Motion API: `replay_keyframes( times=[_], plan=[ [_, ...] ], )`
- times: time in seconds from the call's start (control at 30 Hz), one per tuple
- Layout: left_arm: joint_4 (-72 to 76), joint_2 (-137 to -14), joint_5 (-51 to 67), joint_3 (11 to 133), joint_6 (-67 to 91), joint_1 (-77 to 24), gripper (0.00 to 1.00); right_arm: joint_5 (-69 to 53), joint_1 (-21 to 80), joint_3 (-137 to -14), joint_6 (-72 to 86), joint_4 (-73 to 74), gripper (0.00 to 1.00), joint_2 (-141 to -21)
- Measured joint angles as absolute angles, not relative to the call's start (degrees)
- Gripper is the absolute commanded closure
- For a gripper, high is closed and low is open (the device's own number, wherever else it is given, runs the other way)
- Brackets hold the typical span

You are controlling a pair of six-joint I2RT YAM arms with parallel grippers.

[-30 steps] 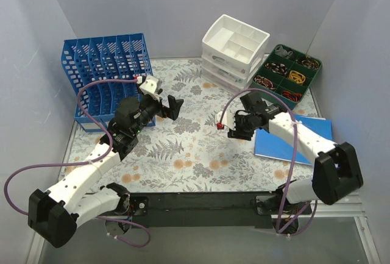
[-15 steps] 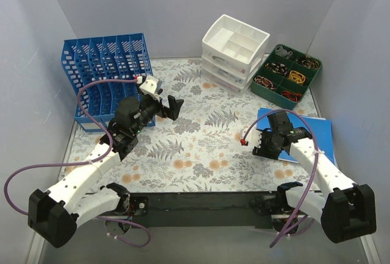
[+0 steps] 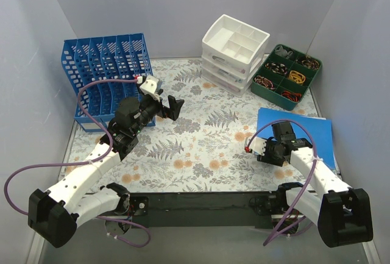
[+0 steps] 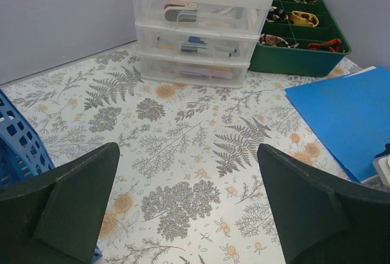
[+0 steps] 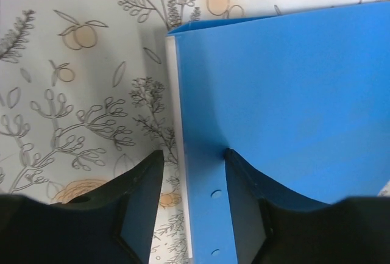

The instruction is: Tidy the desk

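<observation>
The desk (image 3: 201,145) is a fern-and-flower printed tabletop with a black front rail. A blue notebook (image 3: 304,131) lies flat at its right side and also shows in the right wrist view (image 5: 292,87). My right gripper (image 3: 272,152) is open and low over the notebook's left edge. In the right wrist view its jaws (image 5: 193,154) straddle that edge, one finger over the print and one over the blue cover, holding nothing. My left gripper (image 3: 172,107) is open and empty, held above the desk's left-middle; its wrist view (image 4: 187,172) shows bare print between the fingers.
A blue file rack (image 3: 106,72) stands at the back left. A white drawer unit (image 3: 234,50) and a green compartment tray (image 3: 287,75) of small items stand at the back right. Grey walls close three sides.
My right arm has drawn back from the desk's middle toward the near right, and now sits over the notebook's left edge. The left arm has not moved.
</observation>
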State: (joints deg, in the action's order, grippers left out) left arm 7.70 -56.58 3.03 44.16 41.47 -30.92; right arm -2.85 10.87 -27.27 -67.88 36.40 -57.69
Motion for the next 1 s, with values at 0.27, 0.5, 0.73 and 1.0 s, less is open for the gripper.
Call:
replay_keyframes(
  times=[0.27,0.5,0.73,1.0],
  plan=[
    [7.7,-57.2,5.0,44.2,43.2,-30.9,0.02,-1.8,10.9,-24.8,-69.4,29.4,0.99,-56.6],
    [7.7,-59.6,10.7,44.1,53.3,-30.9,0.02,-4.6,10.6,-25.7,-68.9,30.4,0.99,-55.1],
    [11.5,-61.9,18.7,35.8,81.4,-30.9,0.02,-17.3,11.2,-35.4,-66.2,40.8,0.99,-55.2],
    [11.2,-65.5,20.2,30.6,107.4,-34.6,0.02,-30.3,17.2,-43.7,-61.7,45.5,0.99,-60.4]
  ],
)
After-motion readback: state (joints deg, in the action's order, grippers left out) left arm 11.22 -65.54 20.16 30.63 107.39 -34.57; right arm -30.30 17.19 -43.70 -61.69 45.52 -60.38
